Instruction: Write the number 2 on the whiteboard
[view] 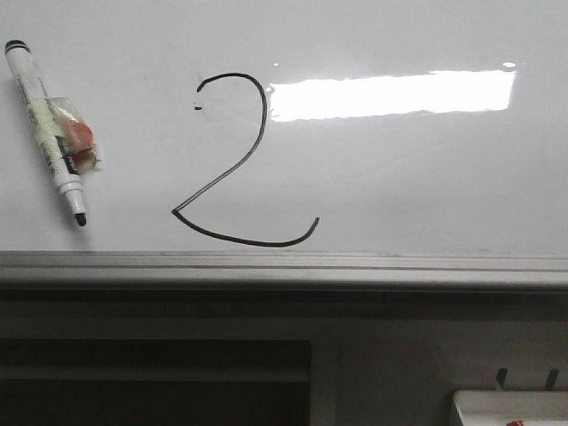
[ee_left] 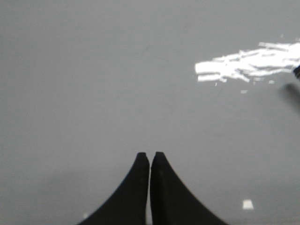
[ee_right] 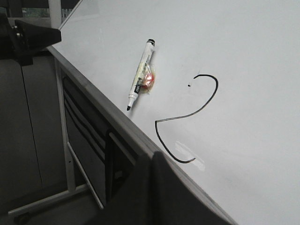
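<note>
On the whiteboard (view: 399,186), a capless marker (view: 46,129) lies at the far left, tip toward the rail (view: 284,266); the number 2 (view: 235,164) sits left of centre. No arm enters the front view. The left tool (ee_left: 150,154) hangs clenched and empty over bare board. The right tool (ee_right: 151,157), likewise clenched on nothing, hangs past the rail, beside the numeral's base.

The whiteboard (view: 399,177) is faced squarely from close; the number 2 (view: 240,160) is shared with the oblique right wrist view.
</note>
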